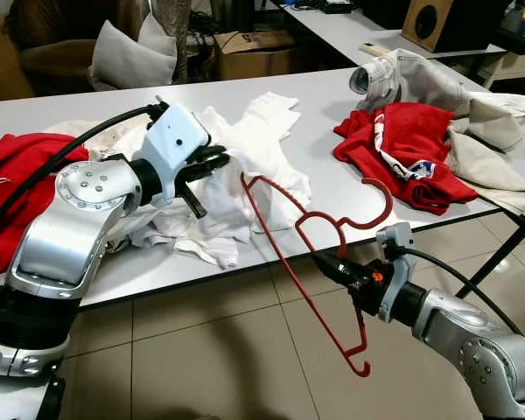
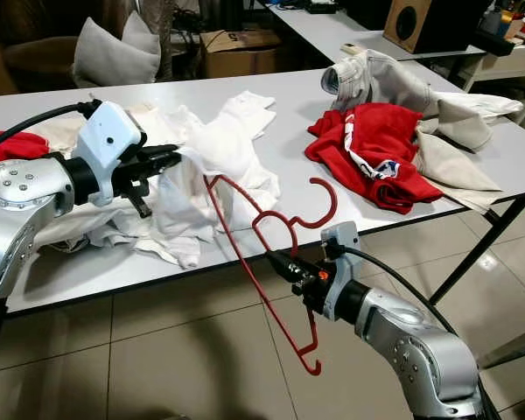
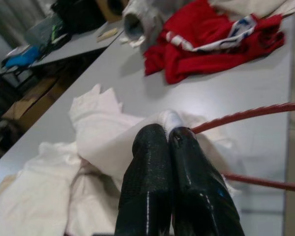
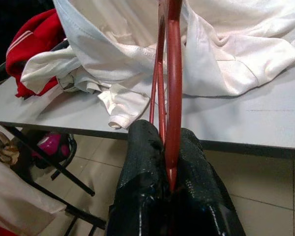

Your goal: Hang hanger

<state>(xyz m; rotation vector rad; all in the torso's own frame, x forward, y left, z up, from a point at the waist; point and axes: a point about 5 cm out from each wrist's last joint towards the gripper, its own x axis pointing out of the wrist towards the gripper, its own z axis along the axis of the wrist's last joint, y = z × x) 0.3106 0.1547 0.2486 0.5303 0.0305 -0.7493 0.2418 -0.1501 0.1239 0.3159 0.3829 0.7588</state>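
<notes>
Beside the table (image 1: 332,188), right claw (image 1: 325,262) clamping red hanger (image 1: 284,241); left claw (image 3: 168,138) pinching white shirt (image 3: 108,142).

The left silver metal arm (image 1: 66,232) has a round screw-studded joint, a white wrist housing and black cable; the right silver arm (image 1: 472,341) carries an orange-marked black wrist.

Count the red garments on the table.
2. One red garment lies at the table's left end, behind the left arm. The other lies at the right, beside a beige pile. More may be buried under the white clothes.
</notes>
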